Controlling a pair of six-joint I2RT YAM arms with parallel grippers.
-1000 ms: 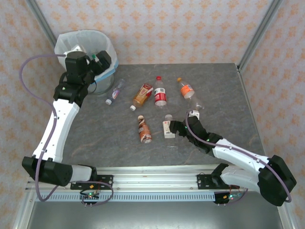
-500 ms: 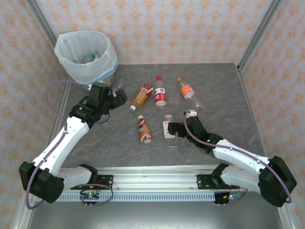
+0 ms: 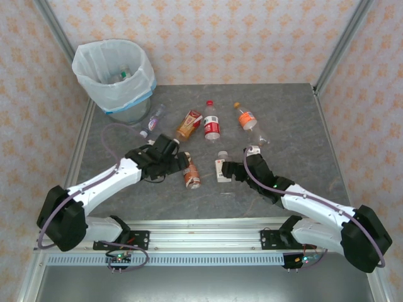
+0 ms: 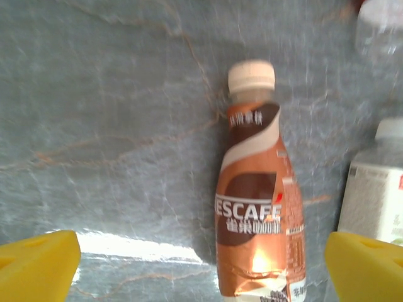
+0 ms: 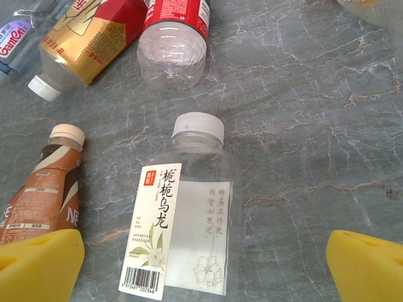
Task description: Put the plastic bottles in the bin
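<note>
Bin (image 3: pixel 129 94): white-bagged, far-left corner, well apart from both claws. Brown coffee bottle (image 4: pixel 258 189), cream cap, lies flat on the counter (image 4: pixel 113 126), between my left claw's (image 4: pixel 201 277) fingers and nearer the right one. That claw is released, jaws wide, arm stretched low. Clear bottle (image 5: pixel 189 233), white label and cap, lies flat just beside the brown one, centred under my right claw (image 5: pixel 201 274), also released, arm low with elbow bent.
</note>
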